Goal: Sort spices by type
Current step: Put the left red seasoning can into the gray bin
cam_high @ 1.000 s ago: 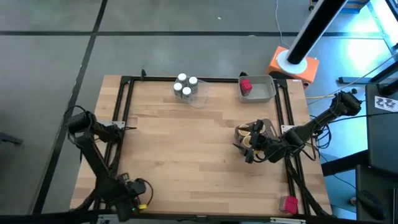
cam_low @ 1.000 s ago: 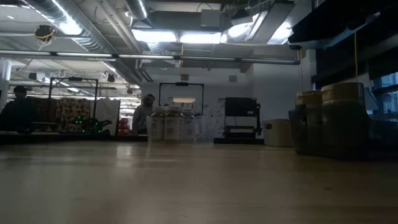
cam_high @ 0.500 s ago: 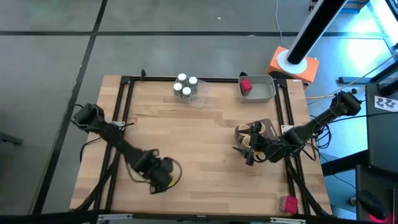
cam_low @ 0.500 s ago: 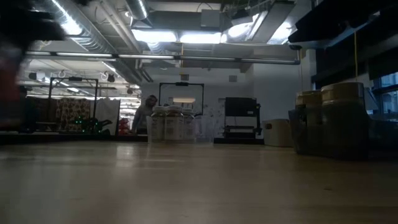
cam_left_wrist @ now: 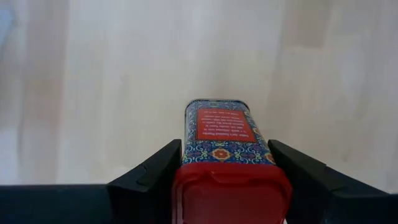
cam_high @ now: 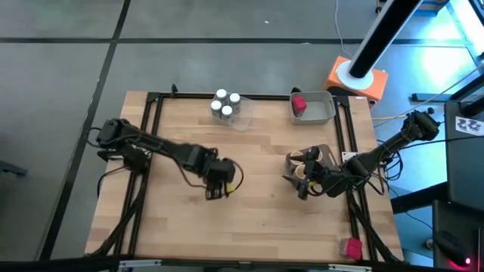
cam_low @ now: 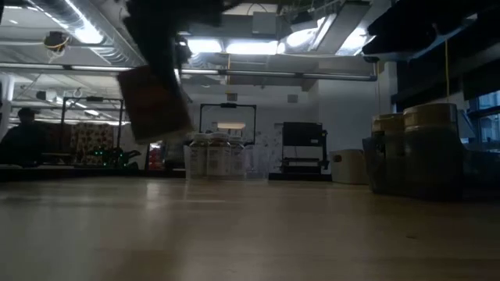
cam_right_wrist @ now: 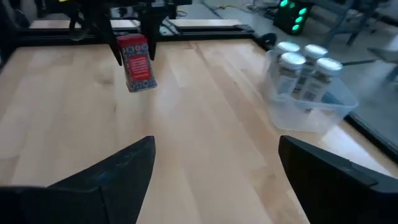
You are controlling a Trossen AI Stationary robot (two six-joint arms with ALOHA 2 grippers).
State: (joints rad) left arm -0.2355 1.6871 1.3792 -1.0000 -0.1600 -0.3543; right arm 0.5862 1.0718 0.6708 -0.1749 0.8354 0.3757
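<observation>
My left gripper hangs over the middle of the table, shut on a red-lidded patterned spice packet, which shows blurred in the low view. My right gripper stands open at the table's right, nothing between its fingers, beside a dark tray holding tan-brown round jars. White-lidded clear jars stand in a clear tray at the far edge. A second red packet lies in a grey tray at the far right. A third pink-red packet lies at the near right corner. My left gripper pinches the packet at its red lid end, one finger on each of two opposite sides. The fingers come from above, pointing steeply down. The packet hangs below them, slightly tilted and clear of the table.
A black frame runs around the tabletop. Bare wood lies between the two grippers and along the near edge. An orange-based stand sits beyond the far right corner. People show in the room behind the table in the low view.
My left gripper has swung from the near left corner toward the table's middle, going right, farther and a little up. It has rolled about its own axis on the way. The red packet has travelled with it, clear of the table.
</observation>
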